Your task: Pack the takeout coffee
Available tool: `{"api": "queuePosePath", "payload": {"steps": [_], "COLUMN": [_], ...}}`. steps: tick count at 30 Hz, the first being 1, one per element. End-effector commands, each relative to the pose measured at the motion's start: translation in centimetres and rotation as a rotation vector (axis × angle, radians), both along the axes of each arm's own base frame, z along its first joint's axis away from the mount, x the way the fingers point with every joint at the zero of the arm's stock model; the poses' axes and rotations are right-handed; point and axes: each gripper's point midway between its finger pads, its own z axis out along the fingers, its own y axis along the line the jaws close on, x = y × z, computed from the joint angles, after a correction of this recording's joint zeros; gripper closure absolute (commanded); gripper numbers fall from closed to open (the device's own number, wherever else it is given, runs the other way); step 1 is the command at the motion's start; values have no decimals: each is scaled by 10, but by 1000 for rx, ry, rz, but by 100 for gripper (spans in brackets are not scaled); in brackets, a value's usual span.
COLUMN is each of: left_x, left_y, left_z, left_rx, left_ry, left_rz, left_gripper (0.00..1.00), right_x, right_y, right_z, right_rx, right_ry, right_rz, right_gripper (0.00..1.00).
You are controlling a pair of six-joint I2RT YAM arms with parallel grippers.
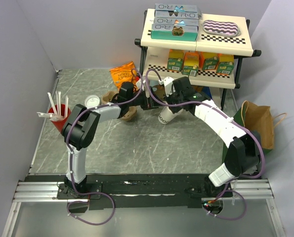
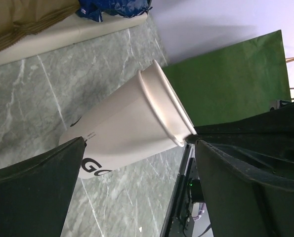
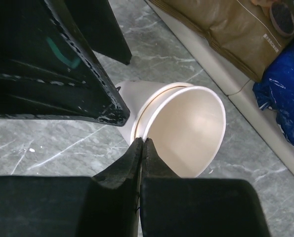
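Observation:
The takeout coffee cup (image 1: 167, 117) is cream-white with no lid on it, and it leans over above the marble table. My right gripper (image 3: 142, 141) is shut on the cup's (image 3: 186, 128) rim, one finger inside and one outside. A second rim line shows just under the lip. My left gripper (image 2: 139, 143) is open, its dark fingers (image 2: 38, 182) on either side of the cup (image 2: 132, 121) near its base and lip, not pressing it. In the top view both grippers, left (image 1: 154, 101) and right (image 1: 170, 106), meet at the cup. Whether the base touches the table is unclear.
A round white lid (image 1: 92, 101) lies at the left, by a brown pulp carrier (image 1: 128, 114). A red cup with straws (image 1: 59, 117) stands further left. An orange snack bag (image 1: 124, 74) lies behind. A shelf cart (image 1: 196, 47) stands at the back and a brown paper bag (image 1: 258, 118) at the right.

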Motion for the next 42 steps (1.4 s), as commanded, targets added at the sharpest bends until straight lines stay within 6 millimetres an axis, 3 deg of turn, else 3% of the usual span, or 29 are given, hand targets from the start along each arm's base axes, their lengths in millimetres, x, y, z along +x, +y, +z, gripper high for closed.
{"api": "queuePosePath", "payload": {"steps": [1, 10, 20, 29, 33, 42], "left_x": [4, 10, 25, 28, 27, 13], "left_y": [-9, -17, -6, -2, -4, -16], "left_z": [16, 0, -43, -53, -44, 11], "left_rx": [-47, -22, 155, 196, 167, -11], "left_ry": [-22, 24, 112, 117, 99, -38], "left_rz": [-14, 0, 119, 142, 125, 6], "left_gripper": [2, 3, 5, 6, 6, 2], "right_x": [11, 7, 14, 13, 14, 17], "right_y": [11, 16, 19, 19, 18, 3], "right_z": [25, 24, 33, 42, 49, 103], "right_rx": [43, 36, -3, 1, -6, -77], "right_ry": [-65, -76, -147, -167, -183, -300], "right_rz": [-6, 19, 24, 31, 43, 62], "right_gripper": [100, 100, 100, 100, 100, 100]}}
